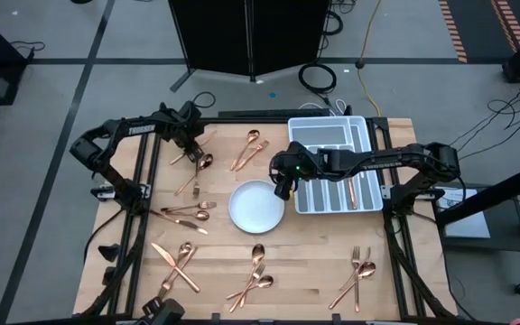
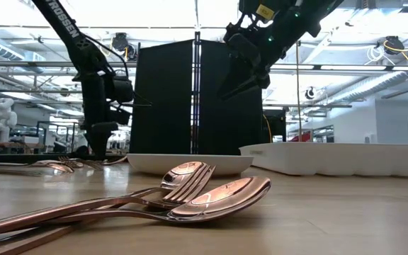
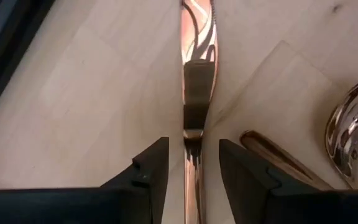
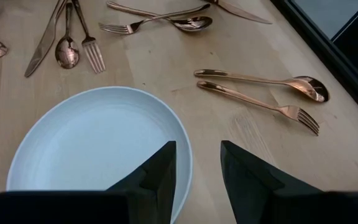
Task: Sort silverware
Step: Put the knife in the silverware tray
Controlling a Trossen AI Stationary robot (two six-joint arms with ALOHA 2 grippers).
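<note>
A: Where's the left gripper (image 3: 192,163)?

B: Down at the far left of the bench (image 1: 332,271), over a knife (image 3: 195,93) that lies flat on the wood. Its jaws are spread, one on each side of the handle, and I see no pinch on it. A spoon (image 3: 353,140) lies just beside it.

A: And the rest of the silverware (image 1: 188,213)?

B: Scattered in small heaps: a cluster near the left edge, a crossed knife and spoon at the near left corner, more pieces near the middle of the front edge, a fork and spoon at the near right, and a pair at the far side beside the white tray (image 1: 307,131).

A: The middle?

B: A round white plate (image 1: 256,206) sits there, just left of the tray.

A: The right gripper (image 4: 196,163)?

B: It hangs above the plate's right rim, clear of the bench. Its jaws stand apart with nothing between them. One copper piece already lies in a tray slot.
</note>
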